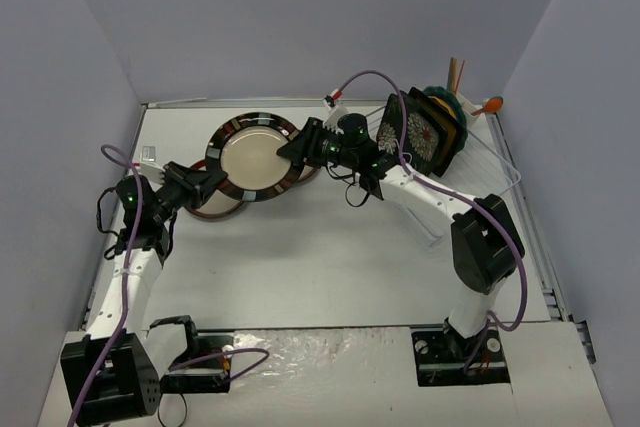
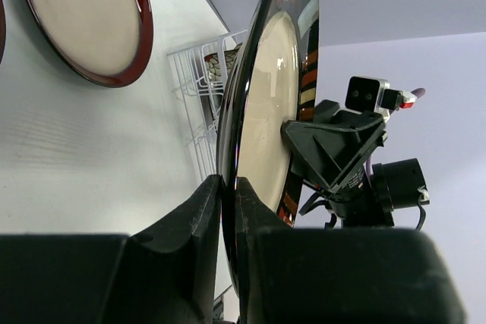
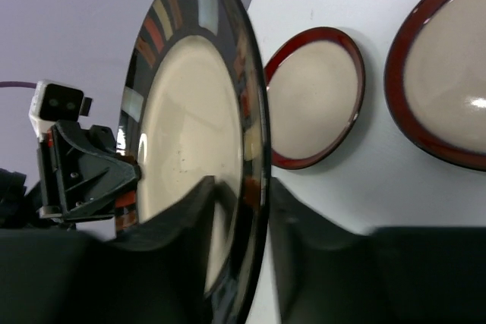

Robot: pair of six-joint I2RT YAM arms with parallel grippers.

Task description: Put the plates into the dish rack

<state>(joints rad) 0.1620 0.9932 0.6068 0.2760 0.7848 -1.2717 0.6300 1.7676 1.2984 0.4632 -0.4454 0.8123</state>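
Observation:
A round cream-centred plate with a striped black rim [image 1: 255,157] is held roughly level above the table, between both arms. My left gripper [image 1: 205,182] is shut on its lower-left rim; the wrist view shows its fingers [image 2: 228,187] pinching the thin edge [image 2: 266,111]. My right gripper [image 1: 295,150] sits on the opposite rim, one finger against the cream face and one behind the rim [image 3: 239,195], closing on the plate [image 3: 190,111]. The white wire dish rack [image 1: 490,152] stands at the far right with a black floral square plate [image 1: 415,137] and a teal plate [image 1: 445,97] upright in it.
Two red-brown-rimmed cream plates lie flat on the table under the raised plate [image 3: 315,100] [image 3: 448,73], partly hidden in the top view [image 1: 215,209]. Utensils stick up from the caddy at the rack's far corner [image 1: 470,97]. Purple walls close in the table.

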